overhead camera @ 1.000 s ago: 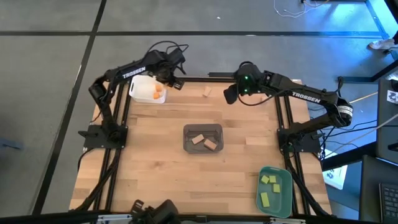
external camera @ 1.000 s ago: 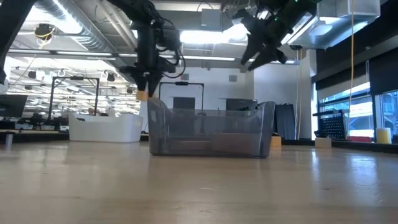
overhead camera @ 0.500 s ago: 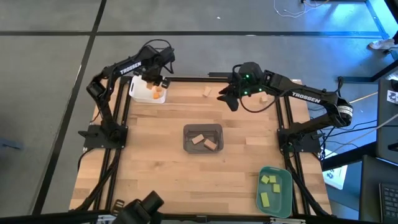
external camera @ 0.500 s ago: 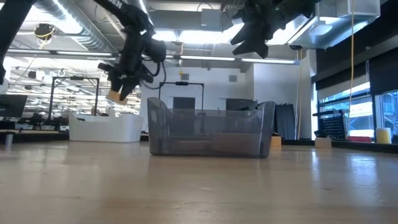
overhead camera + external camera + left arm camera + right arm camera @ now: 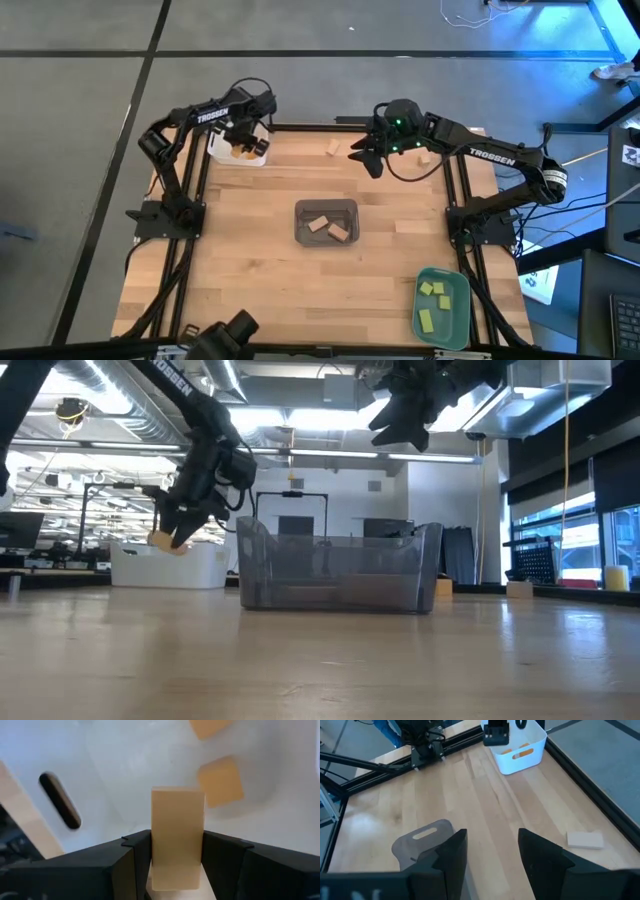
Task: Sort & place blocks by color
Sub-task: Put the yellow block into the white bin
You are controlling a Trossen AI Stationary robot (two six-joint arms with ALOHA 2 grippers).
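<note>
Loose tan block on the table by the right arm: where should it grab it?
Come straight down on the tan block and close across its two long sides. It lies flat on the table, so only its thin side faces offer a hold, and nothing crowds it. The open right pincer hovers closest.

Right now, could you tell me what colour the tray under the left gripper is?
White; the tray shows best in the right wrist view, below the left gripper.

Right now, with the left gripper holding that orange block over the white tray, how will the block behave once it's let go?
The orange block looks rigid and flat-sided between the left gripper fingers, so it should probably drop without rolling. Held roughly level above the white tray, it may land on a long face.
</note>
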